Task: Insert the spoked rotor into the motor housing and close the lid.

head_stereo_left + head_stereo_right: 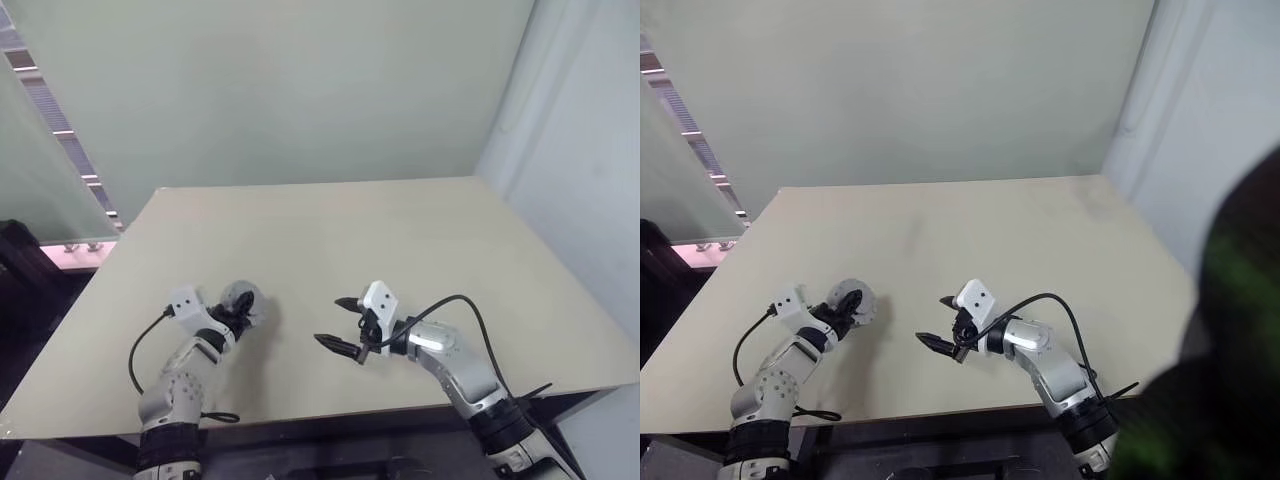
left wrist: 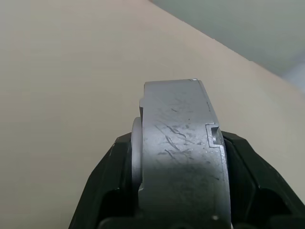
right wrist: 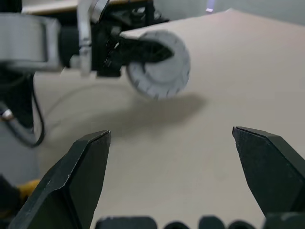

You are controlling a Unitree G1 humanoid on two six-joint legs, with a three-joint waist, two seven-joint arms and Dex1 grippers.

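Left gripper (image 1: 240, 308) reaching forward near the table's (image 1: 420, 240) front-left edge, fingers clamped across the motor housing (image 1: 243, 298), a silvery scratched round piece held on edge above the bare top; right gripper (image 1: 343, 323) level near the front edge, jaws wide, empty.

The round grey metal motor housing (image 2: 183, 157) had a dull, brushed rim marked with fine scratches. The black fingers (image 3: 271, 167) of the right gripper (image 1: 345, 324) looked like matt plastic with smooth faces. The flat beige table (image 1: 400, 240) appeared smooth and matt, without gloss.
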